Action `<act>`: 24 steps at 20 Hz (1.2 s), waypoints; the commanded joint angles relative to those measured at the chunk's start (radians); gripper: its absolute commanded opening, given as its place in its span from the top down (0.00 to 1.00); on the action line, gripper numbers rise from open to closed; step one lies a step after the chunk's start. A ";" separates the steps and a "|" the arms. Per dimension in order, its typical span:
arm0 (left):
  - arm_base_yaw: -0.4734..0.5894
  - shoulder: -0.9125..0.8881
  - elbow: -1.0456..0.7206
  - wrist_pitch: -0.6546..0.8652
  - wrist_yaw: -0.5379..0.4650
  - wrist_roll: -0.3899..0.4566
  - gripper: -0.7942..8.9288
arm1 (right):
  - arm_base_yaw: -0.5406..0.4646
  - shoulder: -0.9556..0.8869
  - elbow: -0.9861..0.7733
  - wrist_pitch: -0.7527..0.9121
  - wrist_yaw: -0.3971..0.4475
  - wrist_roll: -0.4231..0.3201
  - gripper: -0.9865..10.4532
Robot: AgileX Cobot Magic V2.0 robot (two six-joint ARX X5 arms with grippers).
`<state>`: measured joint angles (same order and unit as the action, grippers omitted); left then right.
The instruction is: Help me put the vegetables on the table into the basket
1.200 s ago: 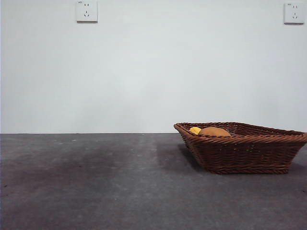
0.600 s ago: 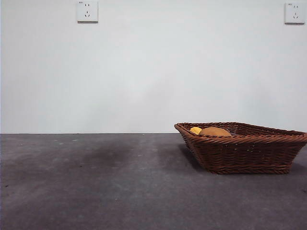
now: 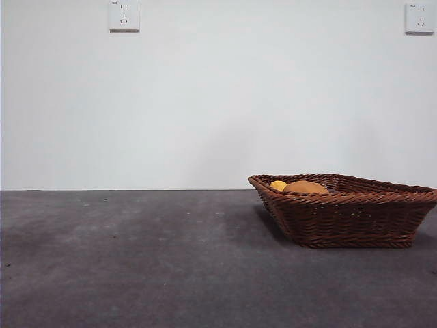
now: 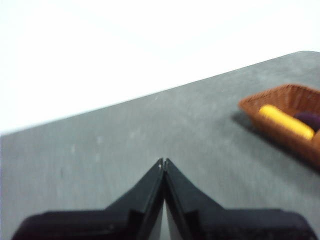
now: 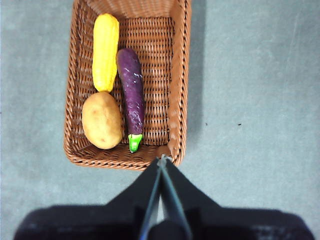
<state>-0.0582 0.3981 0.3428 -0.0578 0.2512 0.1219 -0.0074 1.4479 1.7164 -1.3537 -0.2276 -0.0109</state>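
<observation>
One corn [image 5: 105, 52], one eggplant [image 5: 131, 97], one potato [image 5: 102, 120] in basket [image 5: 178, 75].

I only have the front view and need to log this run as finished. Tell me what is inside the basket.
Observer: The right wrist view shows three: corn cob, eggplant and potato, all inside the basket.
Operator: Report the eggplant's position.
Observer: It lies beside the corn cob, green cap toward the potato end.
Operator: Give me the grippers.
Observer: The right gripper hangs above the basket's rim, empty and shut. The left gripper is shut over bare table, away from the basket.
</observation>
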 commanded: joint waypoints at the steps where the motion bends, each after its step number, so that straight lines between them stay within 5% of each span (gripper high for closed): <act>1: 0.014 -0.167 -0.171 0.021 -0.049 -0.082 0.92 | 0.001 0.010 -0.005 -0.021 0.001 0.007 0.91; 10: 0.014 -0.394 -0.335 0.000 -0.122 -0.145 0.92 | 0.001 0.010 -0.005 0.059 0.001 0.007 0.91; 24: 0.014 -0.393 -0.335 -0.057 -0.121 -0.144 0.92 | 0.001 0.010 -0.005 0.373 0.001 0.007 0.91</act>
<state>-0.0467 0.0063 0.0181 -0.1150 0.1326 -0.0124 -0.0074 1.4548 1.7164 -0.9939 -0.2272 -0.0113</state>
